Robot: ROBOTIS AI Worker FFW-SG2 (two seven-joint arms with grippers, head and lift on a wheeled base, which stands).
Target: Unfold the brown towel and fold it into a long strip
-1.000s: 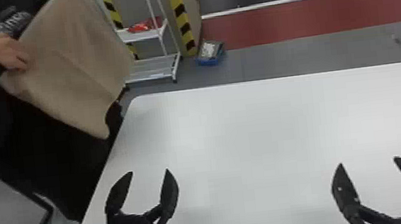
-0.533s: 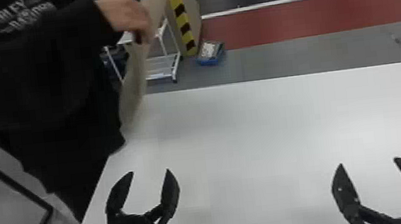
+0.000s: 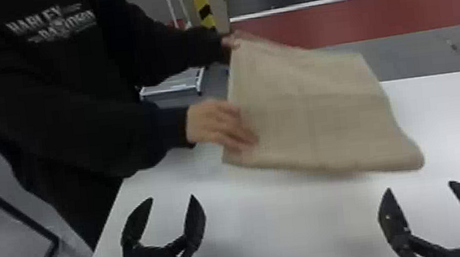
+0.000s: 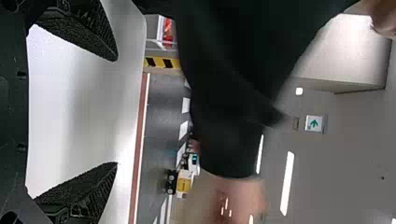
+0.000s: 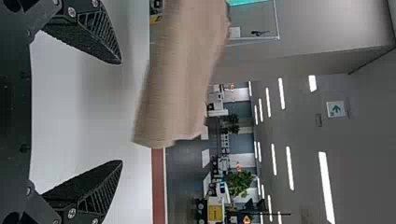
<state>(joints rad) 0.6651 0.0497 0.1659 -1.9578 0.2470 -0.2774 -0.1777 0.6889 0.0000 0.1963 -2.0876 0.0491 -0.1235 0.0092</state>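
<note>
A person's two hands hold the brown towel (image 3: pixel 322 116) by its left edge, spread out over the white table's far middle. My left gripper (image 3: pixel 172 197) is open at the near left with nothing between its fingers. At the near right, my right gripper (image 3: pixel 419 186) stands open and empty, nearer to the front than the towel. In the left wrist view, my left gripper (image 4: pixel 116 112) has its fingers wide apart. The right wrist view has the towel (image 5: pixel 175 84) hanging beyond my right gripper (image 5: pixel 122 112), apart from its fingers.
The white table (image 3: pixel 292 221) extends under both grippers. The person's dark sleeve (image 3: pixel 119 129) reaches over the table's left edge. A black-framed panel (image 3: pixel 4 239) stands left of the table, and a white rack (image 3: pixel 173 87) is behind it.
The person has leaned in from the left and swung the brown towel rightward over the table, its broad face now toward the head camera. Both my grippers have stayed put.
</note>
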